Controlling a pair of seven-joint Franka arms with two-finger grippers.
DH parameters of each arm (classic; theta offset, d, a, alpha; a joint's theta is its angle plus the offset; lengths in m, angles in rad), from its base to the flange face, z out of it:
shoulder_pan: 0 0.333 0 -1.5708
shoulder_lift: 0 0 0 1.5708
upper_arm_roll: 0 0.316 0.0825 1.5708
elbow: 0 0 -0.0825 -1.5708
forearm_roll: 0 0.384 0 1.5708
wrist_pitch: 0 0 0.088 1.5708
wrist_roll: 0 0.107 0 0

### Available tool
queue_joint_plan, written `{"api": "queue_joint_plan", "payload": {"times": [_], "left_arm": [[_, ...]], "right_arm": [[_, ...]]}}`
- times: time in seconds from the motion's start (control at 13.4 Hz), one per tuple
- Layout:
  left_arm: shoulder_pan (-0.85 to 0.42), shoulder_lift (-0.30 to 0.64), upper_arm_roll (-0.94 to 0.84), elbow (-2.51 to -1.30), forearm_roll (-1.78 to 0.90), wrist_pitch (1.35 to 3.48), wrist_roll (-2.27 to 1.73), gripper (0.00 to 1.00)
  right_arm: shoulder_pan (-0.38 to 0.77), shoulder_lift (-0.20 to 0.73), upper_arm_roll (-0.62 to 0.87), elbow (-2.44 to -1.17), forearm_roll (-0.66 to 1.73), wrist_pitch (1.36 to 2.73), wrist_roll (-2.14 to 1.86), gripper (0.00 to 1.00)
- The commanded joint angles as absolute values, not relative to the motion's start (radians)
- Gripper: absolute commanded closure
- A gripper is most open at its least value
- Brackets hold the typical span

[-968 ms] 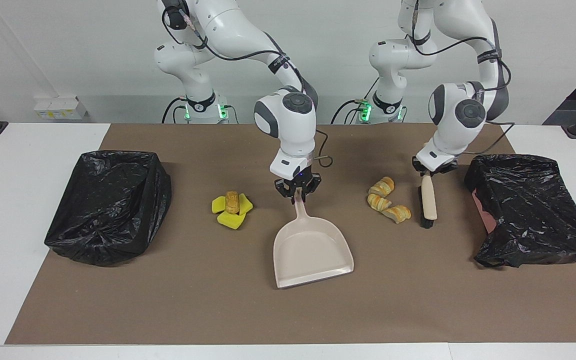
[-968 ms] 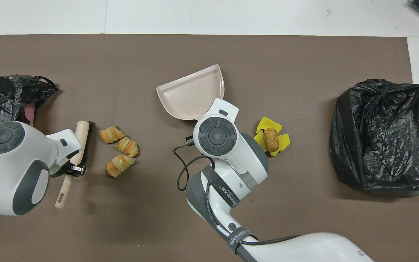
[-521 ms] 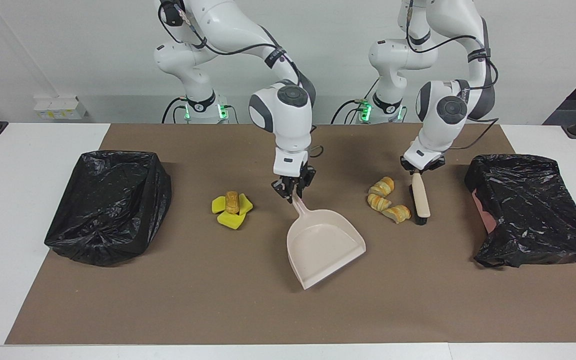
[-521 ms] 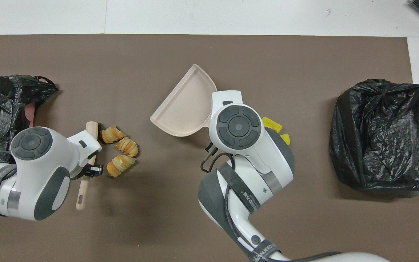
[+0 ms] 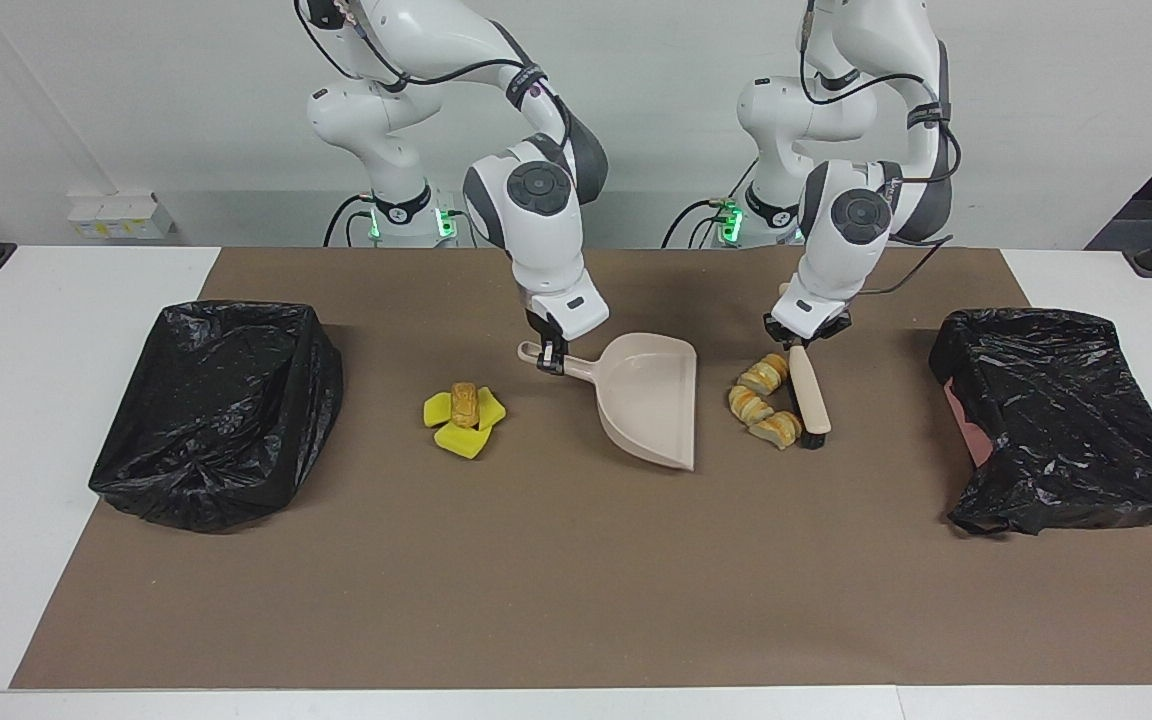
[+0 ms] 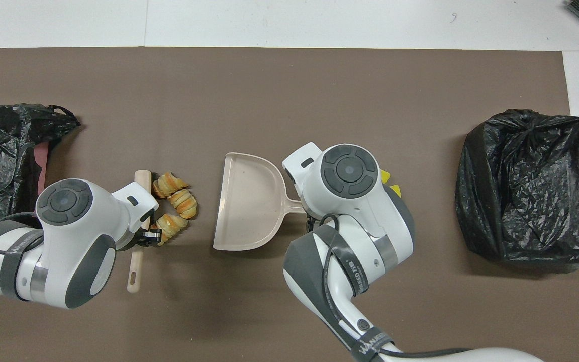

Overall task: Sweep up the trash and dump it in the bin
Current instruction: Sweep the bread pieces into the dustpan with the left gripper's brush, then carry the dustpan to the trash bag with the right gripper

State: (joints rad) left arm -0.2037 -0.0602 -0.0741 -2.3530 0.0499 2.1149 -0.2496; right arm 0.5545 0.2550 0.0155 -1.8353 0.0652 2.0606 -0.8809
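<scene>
Swung round since a second ago, the beige plastic dustpan [image 5: 652,396] now lies with its open mouth turned toward the left arm's end of the table, facing the three golden-brown striped pastry pieces [image 5: 762,401], where before the mouth pointed away from the robots. The right gripper [image 5: 548,357] has its fingers clamped on the dustpan's handle, low over the brown mat [image 5: 576,600] near the middle of the table. Meanwhile the beige wooden-handled brush [image 5: 808,397] has come in toward the pastries and now touches them on the side toward the left arm's end, so the pieces sit bunched between brush and dustpan mouth, just short of the pan. The left gripper [image 5: 804,335] is closed tight on the brush's middle, nearer to the robots than the pastries.

A second heap of trash, bright yellow sponge wedges [image 5: 462,420] with one more brown pastry piece [image 5: 463,404] on top, lies on the mat beside the dustpan's handle, toward the right arm's end. One black plastic-lined bin [image 5: 216,410] stands at the right arm's end of the table, and another black bag-lined bin [image 5: 1066,430] at the left arm's end.
</scene>
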Motion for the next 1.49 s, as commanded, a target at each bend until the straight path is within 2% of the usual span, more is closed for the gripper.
{"api": "queue_joint_plan", "payload": {"times": [0.0,0.3,0.82,1.04,1.41], "left_arm": [[-0.247,-0.071,-0.063,-2.375,0.009,2.138,-0.265,1.00],[-0.296,-0.072,-0.063,-2.373,-0.044,2.140,-0.238,1.00],[-0.537,-0.071,-0.063,-2.329,-0.239,2.148,-0.274,1.00],[-0.516,-0.069,-0.052,-2.284,-0.239,2.120,-0.276,1.00],[-0.342,-0.092,-0.051,-2.250,-0.183,2.083,-0.281,1.00]], "right_arm": [[0.584,0.239,0.023,-1.890,0.091,2.075,-0.896,1.00],[0.592,0.235,0.023,-1.894,0.091,2.080,-0.766,1.00],[0.592,0.235,0.023,-1.894,0.091,2.074,-0.759,1.00],[0.591,0.235,0.023,-1.894,0.091,2.074,-0.759,1.00],[0.578,0.230,0.023,-1.890,0.091,2.065,-0.764,1.00]]}}
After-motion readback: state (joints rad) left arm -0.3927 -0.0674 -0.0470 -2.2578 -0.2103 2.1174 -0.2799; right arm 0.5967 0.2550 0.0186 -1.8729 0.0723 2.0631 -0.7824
